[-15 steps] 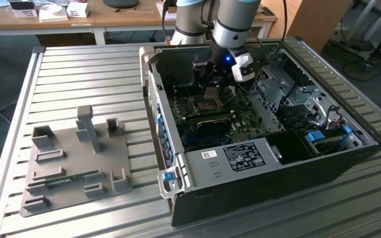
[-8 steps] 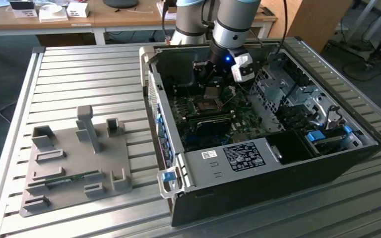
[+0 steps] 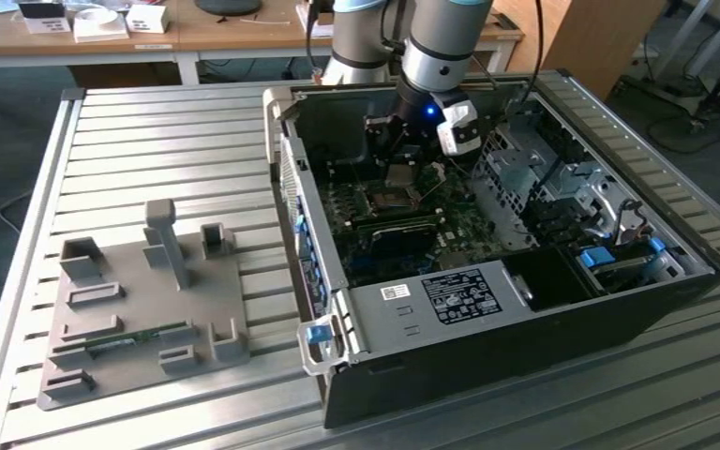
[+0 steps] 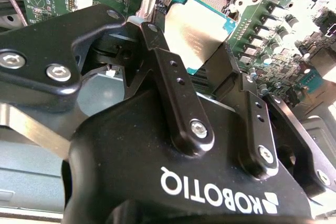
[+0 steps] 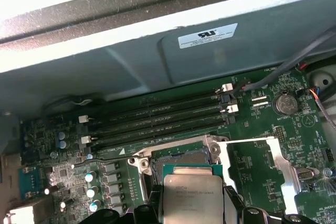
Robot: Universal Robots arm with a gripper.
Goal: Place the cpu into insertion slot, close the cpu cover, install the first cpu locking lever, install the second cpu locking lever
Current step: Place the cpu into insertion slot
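Your cpu (image 5: pixel 191 195) sits just at the edge of the open insertion slot (image 5: pixel 181 156); you cannot tell whether it touches. The cpu cover (image 5: pixel 284 163) is swung aside, leaving the slot open. Room is tight: memory slots (image 5: pixel 157 116) run close along one side, with the case wall (image 5: pixel 157 61) just beyond them. The gripper (image 4: pixel 189 45) has its jaws closed on the cpu, with the fingers (image 4: pixel 170 72) pressing opposite edges. In the exterior view the arm (image 3: pixel 442 47) drops steeply into the computer case (image 3: pixel 498 361), near its far wall.
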